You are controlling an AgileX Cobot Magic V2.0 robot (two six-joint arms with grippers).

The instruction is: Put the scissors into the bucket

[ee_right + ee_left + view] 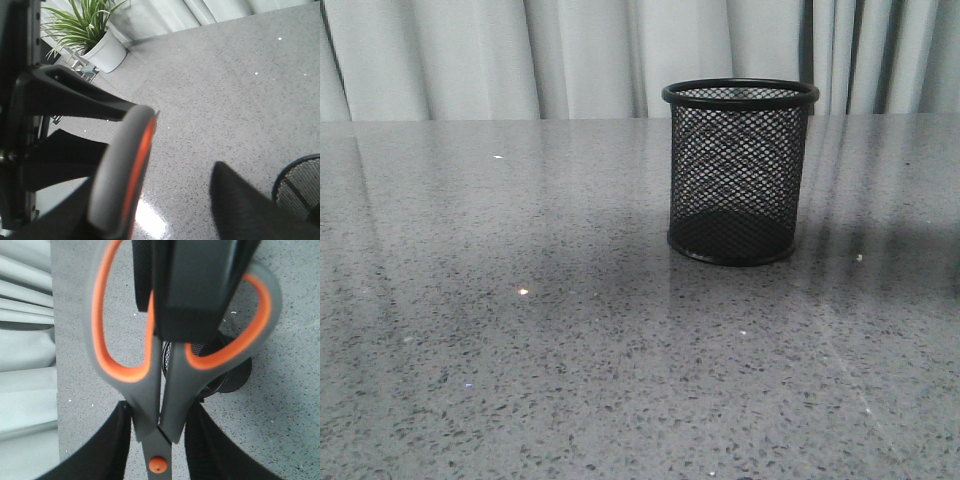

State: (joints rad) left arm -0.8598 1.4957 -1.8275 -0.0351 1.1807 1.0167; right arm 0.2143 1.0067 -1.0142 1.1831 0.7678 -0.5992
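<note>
Soft daylight, tabletop [520, 350] glare, blurred wrist foregrounds.

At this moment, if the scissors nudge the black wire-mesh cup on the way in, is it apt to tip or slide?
The black wire-mesh cup is probably light, being see-through mesh with nothing visible inside. It may well slide, since the grey speckled tabletop looks glossy. Tipping seems less likely than sliding: it stands upright on a round base only somewhat narrower than its rim.

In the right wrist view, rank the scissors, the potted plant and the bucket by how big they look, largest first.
1. Scissors: handle loop fills the foreground, being nearest the camera.
2. Potted plant.
3. Bucket: cut off by the frame edge, so its place is unsure.
</note>
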